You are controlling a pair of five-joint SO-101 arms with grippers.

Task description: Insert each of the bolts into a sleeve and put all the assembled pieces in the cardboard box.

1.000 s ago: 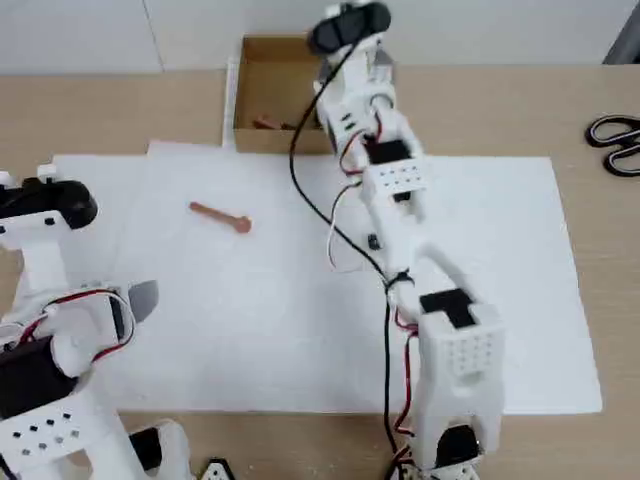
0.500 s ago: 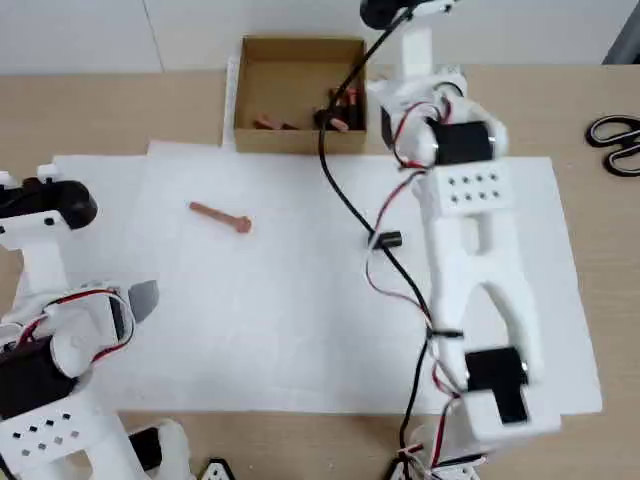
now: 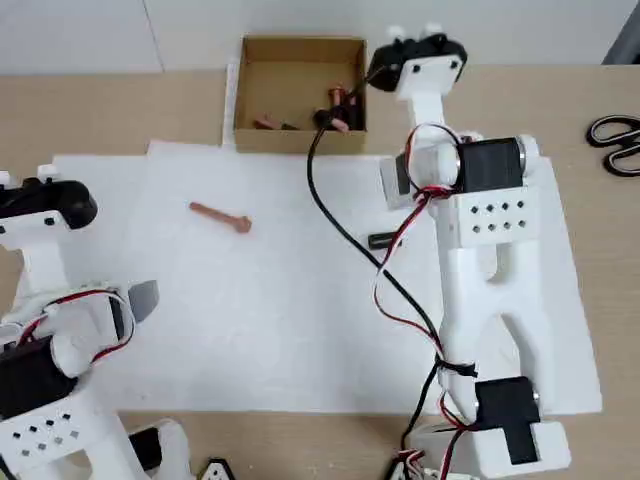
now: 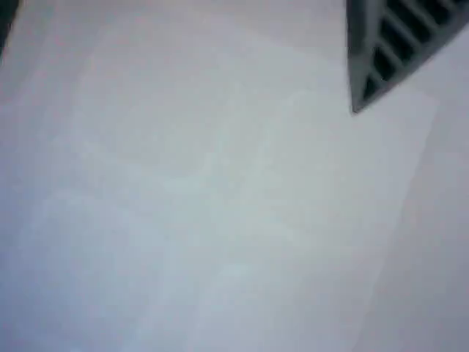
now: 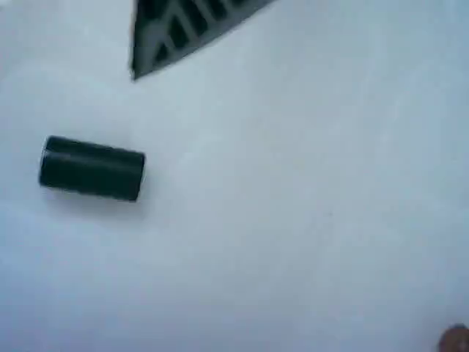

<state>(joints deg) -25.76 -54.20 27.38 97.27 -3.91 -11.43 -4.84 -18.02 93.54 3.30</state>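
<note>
Sleeve [image 3: 383, 240] and bolt [image 3: 220, 217] well apart, inside sheet [image 3: 280, 330] edges; left end effector [image 3: 143, 298], right end effector [image 3: 393, 180]: grip indiscernible

The cardboard box [image 3: 290, 141] at upper centre is matt brown, on a smooth wood-grain desk [image 3: 100, 110]. A matt white sheet [image 3: 250, 330] covers the middle; the black sleeve [image 5: 91, 168] looks smooth, faintly glossy plastic

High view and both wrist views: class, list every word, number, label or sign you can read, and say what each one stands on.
None: no readable text in any view. The cardboard box, the bolt, the black sleeve and the white sheet show no lettering, numbers or signs.
</note>
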